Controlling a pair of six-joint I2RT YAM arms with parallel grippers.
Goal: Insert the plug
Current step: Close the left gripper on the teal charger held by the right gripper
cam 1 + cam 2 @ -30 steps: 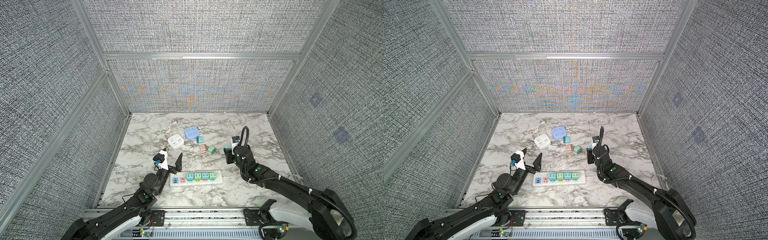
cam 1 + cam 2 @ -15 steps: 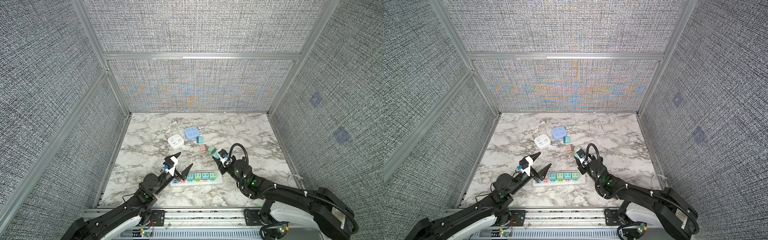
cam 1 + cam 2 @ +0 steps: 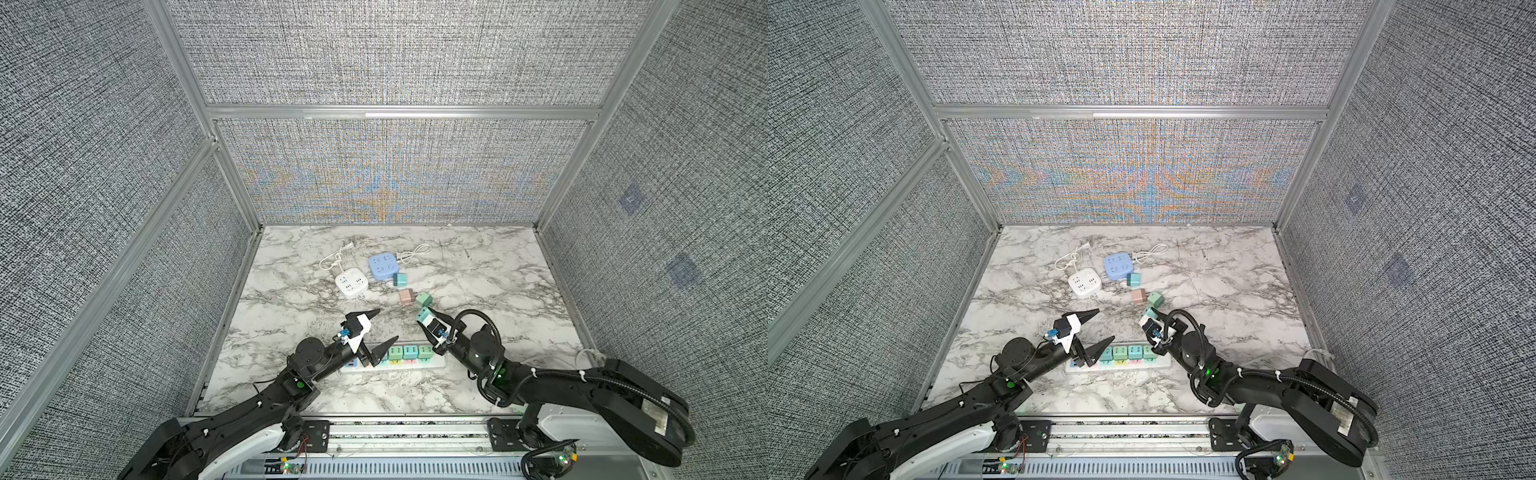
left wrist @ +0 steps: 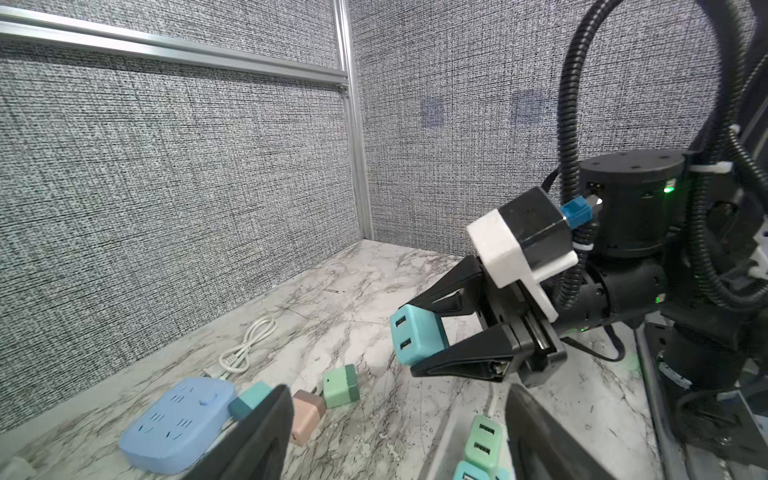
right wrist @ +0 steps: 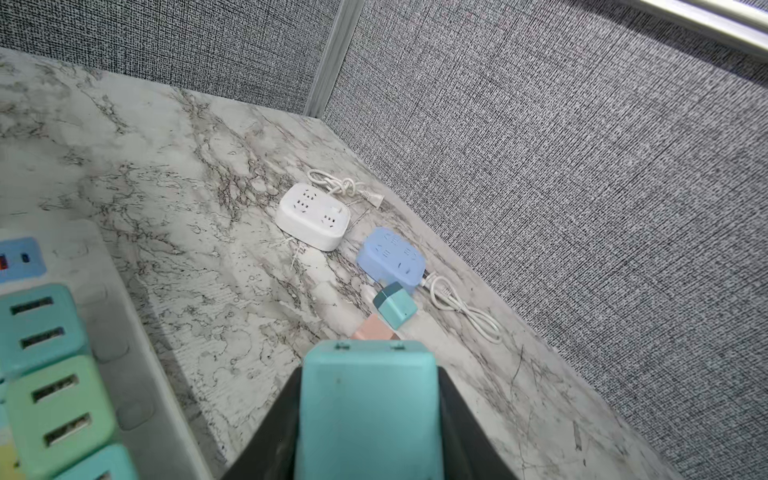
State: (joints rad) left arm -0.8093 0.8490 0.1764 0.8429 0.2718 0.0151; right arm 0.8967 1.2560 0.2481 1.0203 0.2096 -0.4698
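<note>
My right gripper (image 3: 424, 323) is shut on a teal plug (image 5: 368, 407), held just above the marble behind the right end of the white power strip (image 3: 438, 362). The left wrist view shows this plug (image 4: 417, 338) clamped between the black fingers, its USB face pointing out. Several teal and green plugs (image 3: 409, 352) sit in the strip's sockets. My left gripper (image 3: 380, 330) stands open and empty over the strip's left end, one finger (image 3: 370, 313) behind the strip and the other above it. In the right wrist view the strip (image 5: 137, 374) lies beside the held plug.
At the back of the table stand a white socket block (image 3: 352, 283) and a blue one (image 3: 384, 266), each with a white cord. A teal plug (image 3: 400, 280), a pink plug (image 3: 406, 296) and a green plug (image 3: 424, 299) lie loose behind my right gripper.
My right gripper has carried the teal plug leftward and nearer, to the strip's right end. My left gripper has moved right over the strip's left end and narrowed slightly.
</note>
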